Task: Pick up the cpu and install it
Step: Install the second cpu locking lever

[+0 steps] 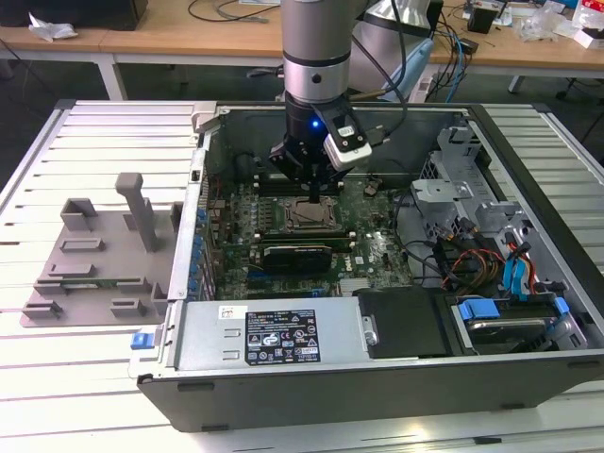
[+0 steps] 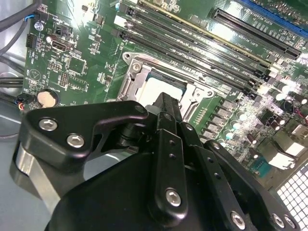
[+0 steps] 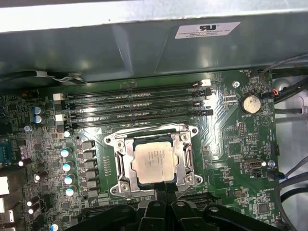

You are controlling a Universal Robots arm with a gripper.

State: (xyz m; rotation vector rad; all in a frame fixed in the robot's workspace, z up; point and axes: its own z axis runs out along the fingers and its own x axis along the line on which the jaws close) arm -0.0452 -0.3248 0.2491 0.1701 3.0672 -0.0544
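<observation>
Gripper (image 1: 314,189): hanging inside the open computer case (image 1: 528,368), fingers drawn together, holding nothing. Cpu (image 3: 153,162): lying flat in the socket frame (image 3: 185,159) directly beneath the fingertips. Memory slots (image 3: 134,103): sitting just beyond the socket. Grey tray (image 1: 94,255): resting well apart, outside the case.

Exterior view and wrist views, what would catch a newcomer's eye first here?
The open computer case on the slatted table, with the arm's end effector lowered over the motherboard. In the first wrist view, the shiny cpu sits inside its socket frame, beside the memory slots.
</observation>
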